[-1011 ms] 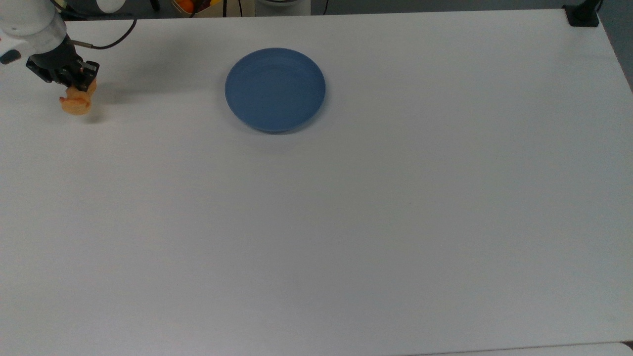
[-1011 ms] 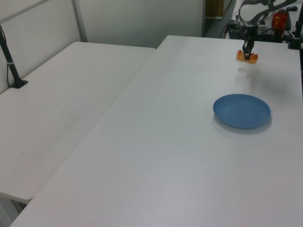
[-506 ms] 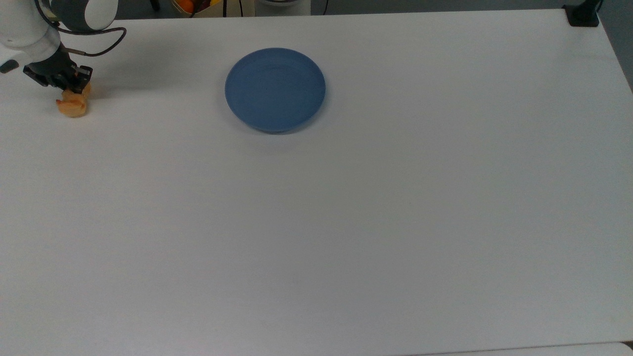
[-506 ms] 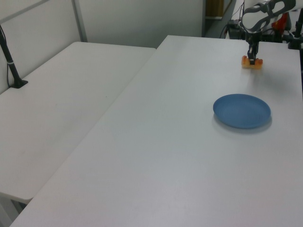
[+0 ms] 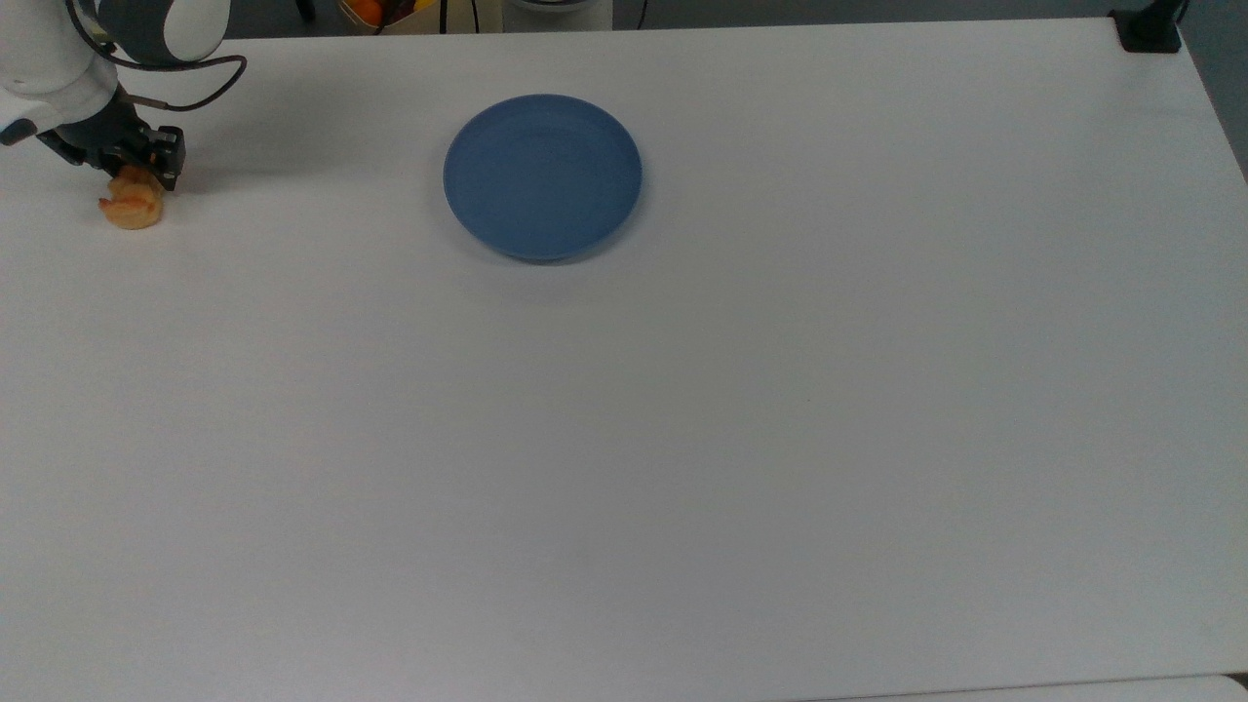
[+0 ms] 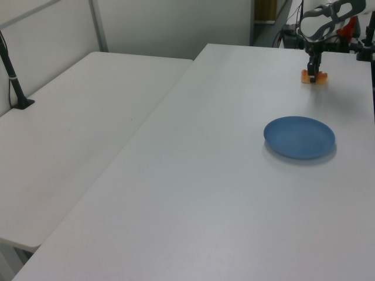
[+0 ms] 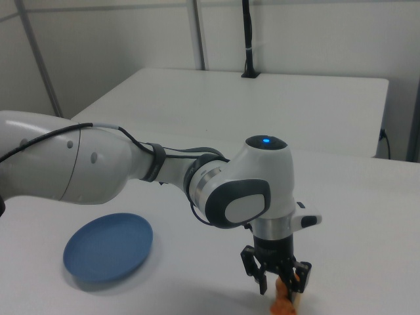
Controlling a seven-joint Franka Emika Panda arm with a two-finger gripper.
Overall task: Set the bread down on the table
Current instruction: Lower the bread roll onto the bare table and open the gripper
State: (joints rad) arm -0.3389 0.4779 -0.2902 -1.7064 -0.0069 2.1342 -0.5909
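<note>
We set the bread (image 5: 130, 207) onto the table (image 5: 682, 439), far from the plate (image 5: 542, 176), our gripper (image 5: 136, 174) opening to let it go.

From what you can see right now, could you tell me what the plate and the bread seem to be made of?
The plate: probably matte plastic, judging by its even blue and lack of glare. The bread: possibly a plastic or foam replica, with a uniform orange, ridged crust.

Plain white table (image 5: 682, 439); round blue plate (image 5: 542, 175) with no pattern; little orange-gold bread (image 5: 130, 207) with bumpy stripes; black gripper (image 7: 278, 278) on a white and grey arm (image 7: 98, 164) with a small blue light (image 7: 264, 139)
</note>
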